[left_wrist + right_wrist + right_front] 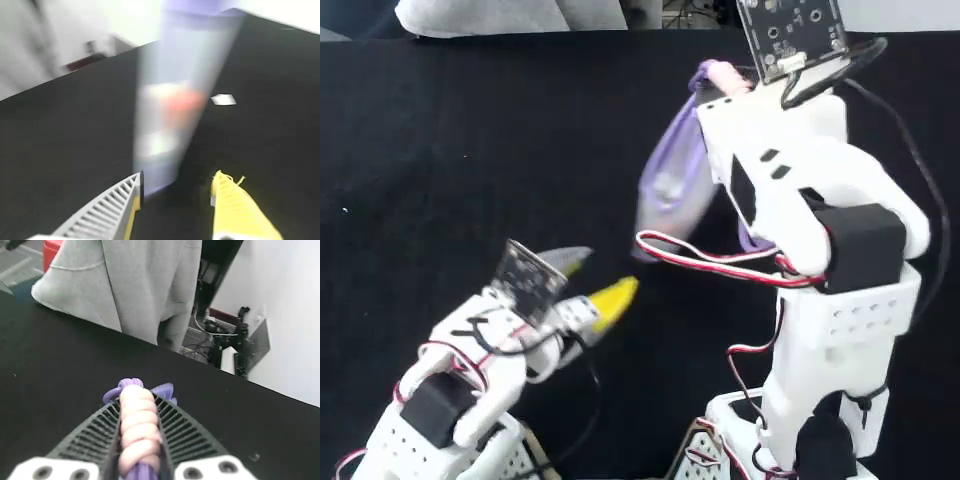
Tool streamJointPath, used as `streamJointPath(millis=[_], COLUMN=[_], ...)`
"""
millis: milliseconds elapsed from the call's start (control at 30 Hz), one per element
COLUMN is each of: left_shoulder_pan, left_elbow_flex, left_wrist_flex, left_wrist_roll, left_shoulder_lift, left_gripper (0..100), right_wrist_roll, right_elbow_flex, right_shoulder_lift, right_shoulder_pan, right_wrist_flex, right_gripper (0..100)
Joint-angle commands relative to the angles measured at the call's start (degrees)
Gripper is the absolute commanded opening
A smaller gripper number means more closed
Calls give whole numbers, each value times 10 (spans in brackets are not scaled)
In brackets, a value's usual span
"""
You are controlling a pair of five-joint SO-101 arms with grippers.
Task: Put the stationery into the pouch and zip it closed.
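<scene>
A translucent purple pouch [670, 185] hangs in the air over the black table, held up at its top end. My right gripper [725, 80] is shut on the pouch's pink ribbed pull [136, 422], with a purple loop [162, 390] showing past the fingertips of the right gripper [137, 397]. In the left wrist view the pouch [172, 100] dangles blurred, with red and white shapes inside. My left gripper [592, 282] stands open just below and in front of the pouch's lower end, grey finger [107, 210] on one side and yellow finger [235, 210] on the other, nothing between them.
The black table [450, 150] spreads wide to the left of the pouch. A small white scrap [222, 99] lies on the table beyond the pouch. The right arm's white body [820, 250] rises at the right, with red and white cables hanging near the pouch.
</scene>
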Motion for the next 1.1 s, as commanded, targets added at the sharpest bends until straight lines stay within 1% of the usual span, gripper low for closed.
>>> streamJointPath(millis=[0, 133, 267, 333, 433, 500, 600, 700, 967, 1067], left_shoulder_pan=[66, 60, -1, -37, -95, -128, -159, -162, -160, -160], left_elbow_flex=[-47, -48, -46, -50, -51, -47, -43, -18, -11, -10], left_wrist_flex=[2, 1, -2, -2, -2, -2, 3, 2, -19, -19], left_wrist_roll=[5, 5, 5, 7, 42, 54, 53, 53, 53, 53], left_shoulder_lift=[-4, -4, -4, -5, -13, -41, -112, -175, -132, -131], left_gripper=[232, 232, 229, 228, 228, 228, 229, 229, 228, 228], right_wrist_roll=[-11, 4, 40, 48, 63, 75, 78, 79, 80, 102], right_elbow_flex=[-7, -9, -10, -22, -42, -57, -80, -103, -166, -183], right_shoulder_lift=[0, -5, -6, -5, -6, -6, -6, -6, -6, -6], right_shoulder_pan=[-9, -20, -53, -56, -55, -55, -55, -55, -56, -58], right_wrist_flex=[-31, -9, 40, 55, 67, 83, 106, 129, 193, 215], right_gripper=[11, 11, 11, 11, 11, 11, 11, 11, 12, 12])
